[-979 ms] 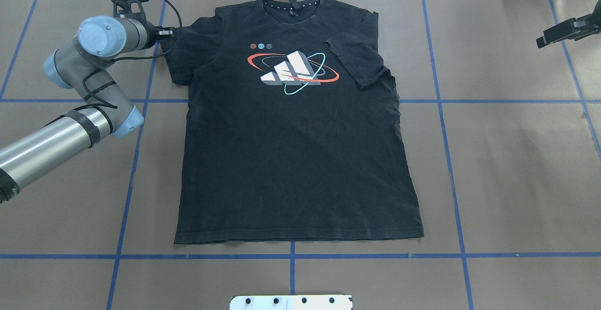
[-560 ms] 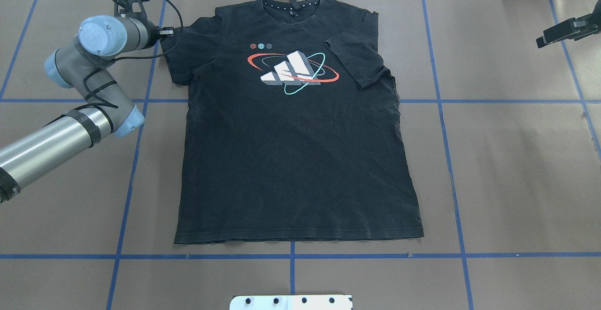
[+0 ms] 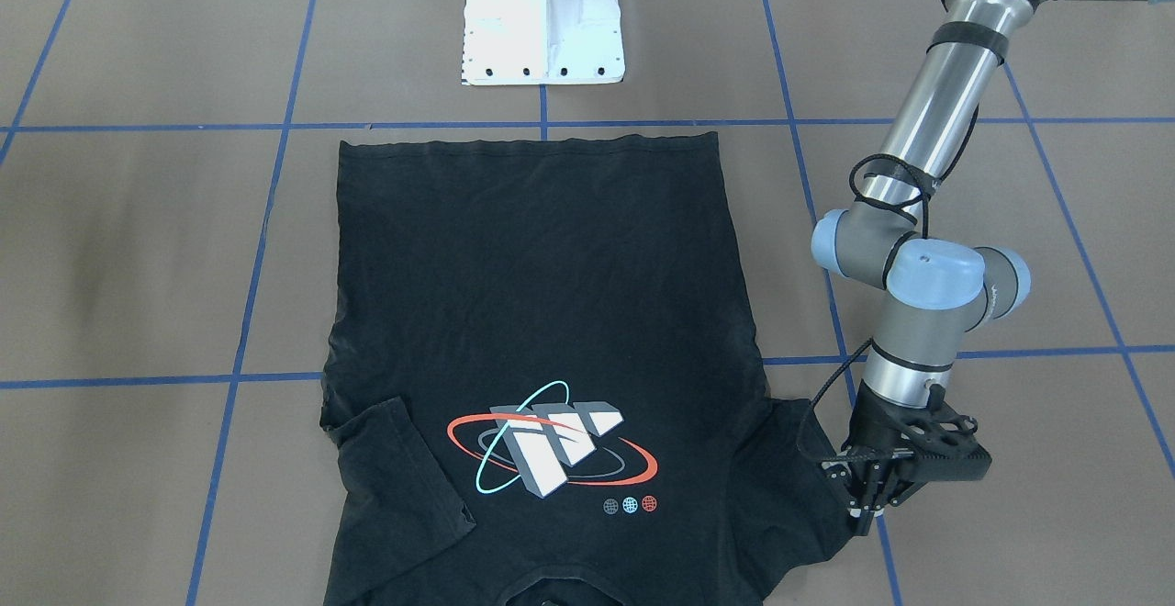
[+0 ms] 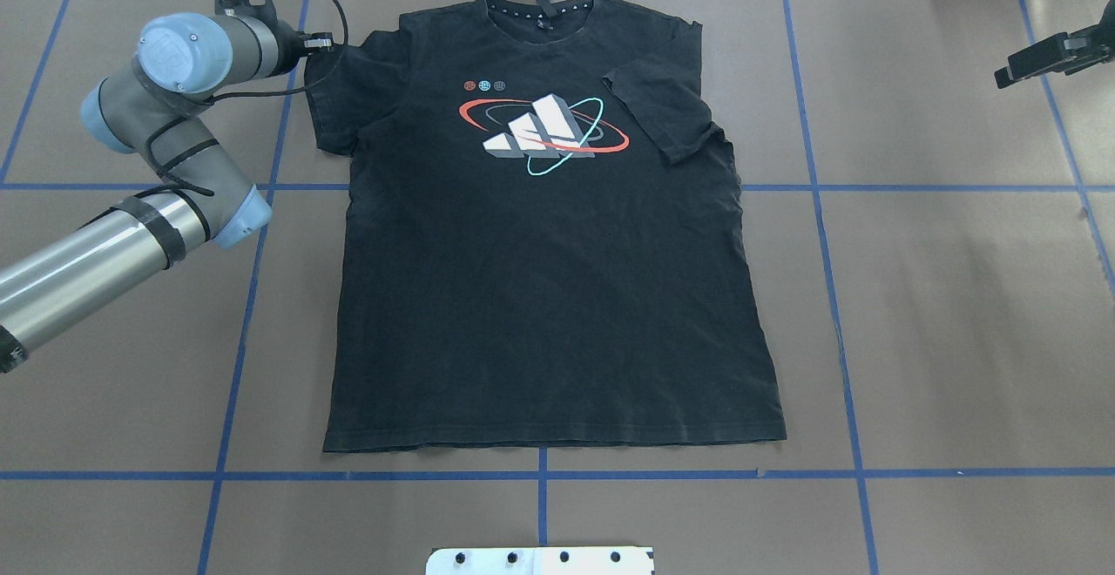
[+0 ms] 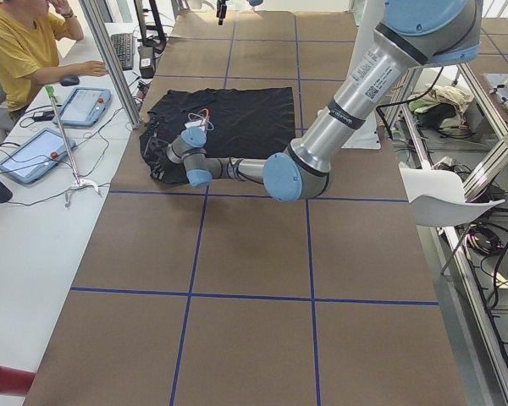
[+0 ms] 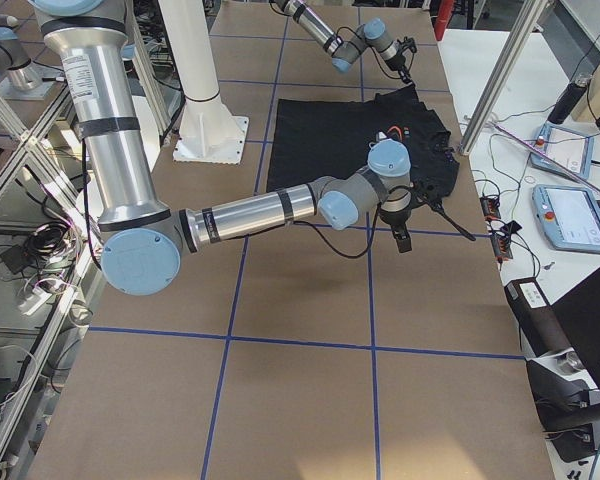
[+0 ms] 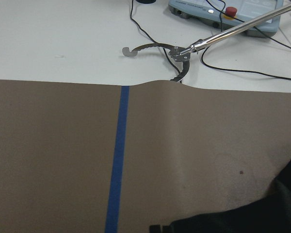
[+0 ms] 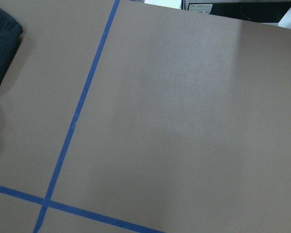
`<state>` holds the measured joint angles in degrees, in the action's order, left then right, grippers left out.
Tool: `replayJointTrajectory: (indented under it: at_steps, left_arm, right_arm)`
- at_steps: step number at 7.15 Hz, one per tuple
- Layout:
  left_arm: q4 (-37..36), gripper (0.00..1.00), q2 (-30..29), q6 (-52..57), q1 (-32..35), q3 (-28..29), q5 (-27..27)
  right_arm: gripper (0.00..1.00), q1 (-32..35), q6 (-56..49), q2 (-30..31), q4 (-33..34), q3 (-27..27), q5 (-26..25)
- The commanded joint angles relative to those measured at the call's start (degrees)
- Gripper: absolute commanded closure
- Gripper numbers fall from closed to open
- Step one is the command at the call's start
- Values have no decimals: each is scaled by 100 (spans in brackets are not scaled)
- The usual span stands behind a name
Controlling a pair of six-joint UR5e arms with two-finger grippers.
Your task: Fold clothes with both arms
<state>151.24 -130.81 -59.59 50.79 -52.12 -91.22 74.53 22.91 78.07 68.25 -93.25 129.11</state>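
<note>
The black T-shirt [image 4: 549, 296] lies flat, logo up, on the brown table [image 4: 958, 296] (one sleeve [image 4: 662, 113] is folded inward over the chest). The left gripper [image 3: 866, 514] has its fingers pinched together on the other sleeve's hem. The right gripper [image 4: 1041, 58] hovers well apart from the shirt; I cannot tell how its fingers stand.

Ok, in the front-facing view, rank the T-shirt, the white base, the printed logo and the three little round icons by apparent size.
1. T-shirt, largest.
2. white base and printed logo: about alike, and the frame's top edge crops the base, so unranked.
3. three little round icons, smallest.
</note>
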Motion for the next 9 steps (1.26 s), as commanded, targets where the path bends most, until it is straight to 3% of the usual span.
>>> replayJointTrajectory:
  at_steps: [1,2,5,7,9]
  left_arm:
    - [-1456,100,30,-26,-16,-1233,-238]
    - [-2040,100,-92,-105,-60,-1526,-221]
    - [-2755,100,-855,-1052,-604,-1355,-125]
    - [-2705,100,-1410,-1344,-807,-452,191]
    - [-2679,100,-1447,-1345,-808,-202,394]
  right_arm:
    - [0,0,20,-3,4,0,0]
    - [0,0,20,-3,4,0,0]
    - [0,0,29,-12,4,-9,0]
    - [0,0,38,-12,4,-9,0]
    - [0,-9,38,-3,4,9,0]
